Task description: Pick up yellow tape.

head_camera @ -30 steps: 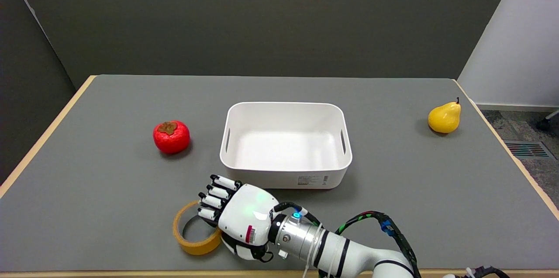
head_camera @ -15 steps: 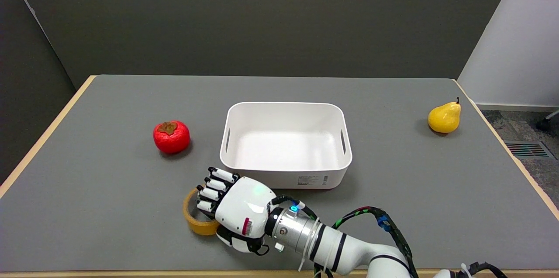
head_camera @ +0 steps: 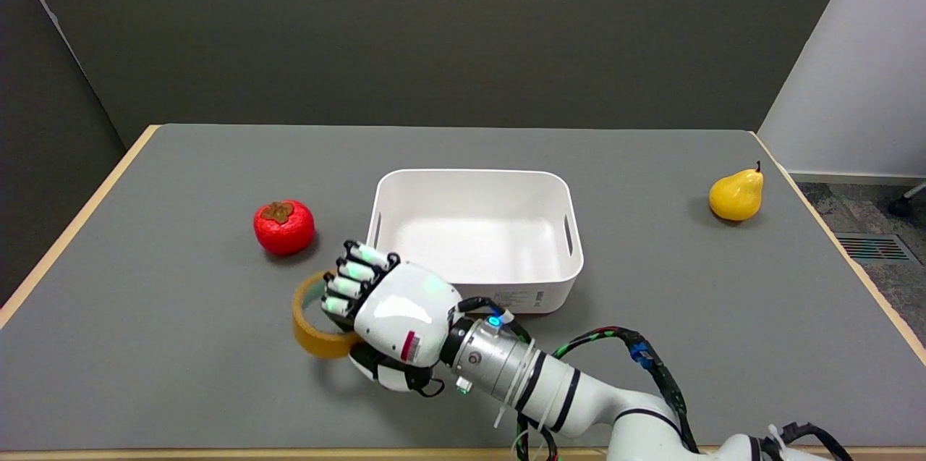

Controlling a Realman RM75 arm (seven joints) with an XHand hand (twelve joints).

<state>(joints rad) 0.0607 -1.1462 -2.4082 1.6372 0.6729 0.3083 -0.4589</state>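
Leftmost on the grey table point(head_camera: 181, 345), a red persimmon-like fruit point(head_camera: 283, 226) sits untouched, well clear of the action. Just right of it and nearer the front edge: the yellow tape point(head_camera: 309, 327), a ring, gripped by the right hand point(head_camera: 391, 320). Fingers point(head_camera: 347, 287) are hooked through the ring's hole and curled over its rim; thumb side hidden under the palm, so I cannot tell how it bears on the roll. Tape looks tilted, its open face turned up and toward the left; the hole's axis leans that way, not vertical. No long axis to speak of, being a ring. Whether the lower edge is touching the table I cannot say; seems lifted.

Step, by my reading: grasp made, lift under way. Next calls for a steady rise with the curl kept tight, as a hooked ring could slide off the fingertips.

Right of the hand, a white bin point(head_camera: 474, 240). Far right, a yellow pear point(head_camera: 736, 193).
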